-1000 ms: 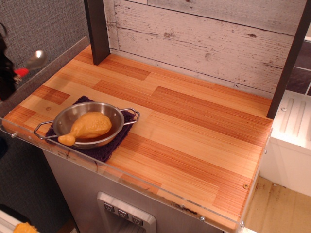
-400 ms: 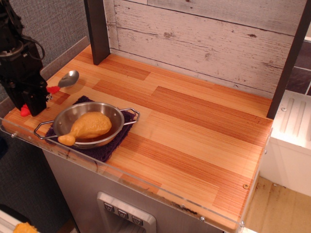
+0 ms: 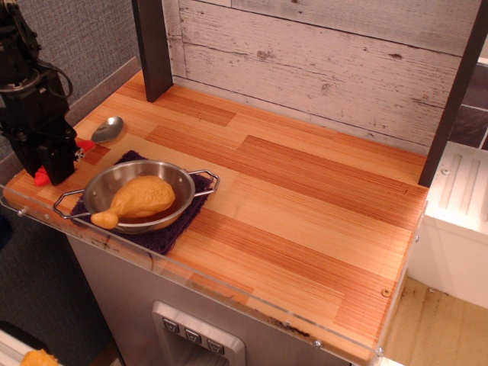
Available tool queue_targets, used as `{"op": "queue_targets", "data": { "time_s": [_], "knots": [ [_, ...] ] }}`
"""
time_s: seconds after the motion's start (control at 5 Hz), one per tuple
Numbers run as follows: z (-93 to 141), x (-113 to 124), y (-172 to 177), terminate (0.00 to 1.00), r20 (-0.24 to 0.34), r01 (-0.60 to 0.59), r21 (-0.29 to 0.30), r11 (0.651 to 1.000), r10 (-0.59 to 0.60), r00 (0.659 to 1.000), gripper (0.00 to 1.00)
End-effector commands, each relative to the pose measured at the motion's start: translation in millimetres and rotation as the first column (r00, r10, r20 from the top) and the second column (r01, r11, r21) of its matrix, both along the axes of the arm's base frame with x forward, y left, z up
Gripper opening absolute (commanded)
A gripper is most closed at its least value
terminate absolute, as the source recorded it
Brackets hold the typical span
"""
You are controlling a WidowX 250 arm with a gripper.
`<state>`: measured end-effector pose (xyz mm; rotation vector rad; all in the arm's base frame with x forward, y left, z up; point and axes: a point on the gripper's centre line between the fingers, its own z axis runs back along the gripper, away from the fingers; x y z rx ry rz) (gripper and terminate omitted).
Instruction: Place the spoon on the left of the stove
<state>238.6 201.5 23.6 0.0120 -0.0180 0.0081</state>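
The spoon [image 3: 104, 130] has a shiny silver bowl and a red handle. It lies low over the left end of the stove's striped wood top [image 3: 290, 198], bowl pointing back right. My black gripper [image 3: 52, 162] stands over the handle at the far left and is shut on it; red shows on both sides of the fingers. Whether the spoon's bowl touches the wood is unclear.
A steel two-handled pan [image 3: 137, 197] holding a toy chicken drumstick [image 3: 137, 200] sits on a dark purple cloth [image 3: 169, 229] just right of my gripper. A dark post [image 3: 152, 46] stands at the back left. A clear plastic rim [image 3: 191, 274] lines the front edge. A white cabinet [image 3: 461, 221] is at right.
My gripper came in from the left edge with the spoon and went down over the stove's left end. Since 0.4 s ago the spoon has dropped slightly lower.
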Motion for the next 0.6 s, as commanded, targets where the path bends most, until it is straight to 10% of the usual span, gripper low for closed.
{"op": "queue_targets", "data": {
  "time_s": [0.0,0.4],
  "knots": [
    [17,-4,8,0.0,0.035,-0.002,0.028,1.0,0.001,0.999,1.0],
    [53,-1,-5,0.0,0.116,-0.002,0.082,0.997,-0.007,0.993,1.0]
  ]
}}
